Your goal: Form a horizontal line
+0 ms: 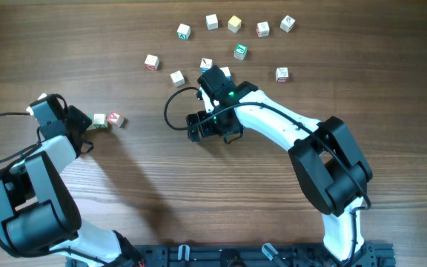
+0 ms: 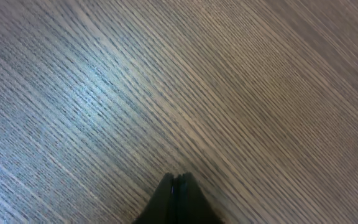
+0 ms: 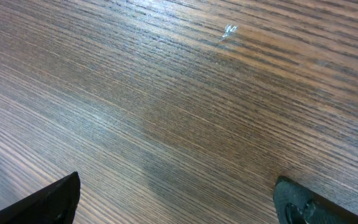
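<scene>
Two white letter cubes sit side by side as a short horizontal line (image 1: 107, 120) at the left of the table; the right one shows a red face. My left gripper (image 1: 87, 127) is just left of this pair, and in the left wrist view its fingers (image 2: 169, 193) are pressed together over bare wood with nothing between them. My right gripper (image 1: 212, 132) hangs over the table's middle. Its fingertips (image 3: 55, 199) stand far apart in the right wrist view, with only wood between them. No cube shows in either wrist view.
Several loose white letter cubes lie scattered across the far half: one (image 1: 151, 62) at the left, one (image 1: 177, 78) beside it, a green-faced one (image 1: 239, 51), one (image 1: 282, 74) at the right, and an arc along the back (image 1: 233, 24). A black cable (image 1: 170, 111) loops by the right arm.
</scene>
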You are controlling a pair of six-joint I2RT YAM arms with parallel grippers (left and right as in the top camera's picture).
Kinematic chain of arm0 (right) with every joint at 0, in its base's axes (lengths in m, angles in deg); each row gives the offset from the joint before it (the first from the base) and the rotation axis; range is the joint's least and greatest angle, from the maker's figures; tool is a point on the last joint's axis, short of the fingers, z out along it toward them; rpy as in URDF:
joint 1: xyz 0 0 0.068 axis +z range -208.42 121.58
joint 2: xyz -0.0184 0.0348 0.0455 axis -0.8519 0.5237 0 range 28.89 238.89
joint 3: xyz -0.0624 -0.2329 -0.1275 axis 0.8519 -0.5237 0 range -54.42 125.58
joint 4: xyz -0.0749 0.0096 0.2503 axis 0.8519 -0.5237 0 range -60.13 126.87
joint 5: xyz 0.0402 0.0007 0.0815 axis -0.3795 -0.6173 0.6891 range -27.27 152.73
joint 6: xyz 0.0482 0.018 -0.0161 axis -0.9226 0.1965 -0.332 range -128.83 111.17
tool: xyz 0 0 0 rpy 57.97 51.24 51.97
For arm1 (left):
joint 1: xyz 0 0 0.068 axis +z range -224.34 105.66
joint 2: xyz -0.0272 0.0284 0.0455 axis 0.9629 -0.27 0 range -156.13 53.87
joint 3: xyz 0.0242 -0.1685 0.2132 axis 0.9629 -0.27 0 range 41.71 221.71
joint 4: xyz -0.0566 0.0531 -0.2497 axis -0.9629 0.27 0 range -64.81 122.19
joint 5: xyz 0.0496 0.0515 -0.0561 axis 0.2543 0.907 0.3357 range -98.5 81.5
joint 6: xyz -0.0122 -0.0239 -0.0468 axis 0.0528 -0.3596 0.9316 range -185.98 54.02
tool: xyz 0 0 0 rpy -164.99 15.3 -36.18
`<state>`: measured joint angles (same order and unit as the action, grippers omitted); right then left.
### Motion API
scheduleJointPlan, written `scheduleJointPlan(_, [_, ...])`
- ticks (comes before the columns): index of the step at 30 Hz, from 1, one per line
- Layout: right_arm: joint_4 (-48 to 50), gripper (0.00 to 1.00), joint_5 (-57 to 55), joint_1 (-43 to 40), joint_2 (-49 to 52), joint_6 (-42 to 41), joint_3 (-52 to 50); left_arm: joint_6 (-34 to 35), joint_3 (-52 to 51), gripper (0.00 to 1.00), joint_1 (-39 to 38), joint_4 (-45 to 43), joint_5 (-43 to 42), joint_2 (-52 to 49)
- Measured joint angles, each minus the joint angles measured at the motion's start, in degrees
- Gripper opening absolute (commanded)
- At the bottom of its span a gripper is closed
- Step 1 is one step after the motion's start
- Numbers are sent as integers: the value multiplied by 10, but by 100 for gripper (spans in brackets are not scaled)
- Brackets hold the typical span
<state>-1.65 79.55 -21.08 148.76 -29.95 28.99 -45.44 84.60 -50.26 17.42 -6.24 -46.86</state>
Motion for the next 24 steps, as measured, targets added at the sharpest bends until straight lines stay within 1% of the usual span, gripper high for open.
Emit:
scheduleJointPlan(4, [0, 100, 0, 0, 0, 0, 0, 0, 0, 6, 0, -1, 0, 0])
scheduleJointPlan(9, [0, 100, 0, 0, 0, 0, 0, 2, 0, 6, 6, -9, -1, 0])
scheduleJointPlan(12, [0, 97, 0, 0, 0, 0, 0, 2, 4, 4, 23, 10, -12, 1])
scheduleJointPlan(14, [2, 96, 0, 0, 0, 0, 0, 4, 12, 4, 40, 34, -38, 6])
scheduleJointPlan(16, [5, 100, -2, 0, 0, 0, 0, 4, 21, 4, 56, 53, -75, 20])
scheduleJointPlan(17, [7, 100, -2, 0, 0, 0, 0, 5, 25, 4, 62, 58, -93, 28])
scheduleJointPlan(19, [5, 99, -2, 0, 0, 0, 0, 6, 37, 4, 76, 61, -165, 65])
scheduleJointPlan(21, [-20, 100, -3, -2, 0, 0, 8, 6, 44, 4, 78, 61, -216, 96])
scheduleJointPlan(22, [-35, 100, -4, -3, 0, 2, 16, 6, 46, 6, 77, 62, -234, 112])
scheduleJointPlan(23, [-58, 100, -4, -6, 0, 3, 33, 6, 48, 11, 75, 64, -256, 134])
scheduleJointPlan(24, [-78, 100, -8, -12, 0, 4, 56, 7, 49, 22, 73, 68, -269, 150])
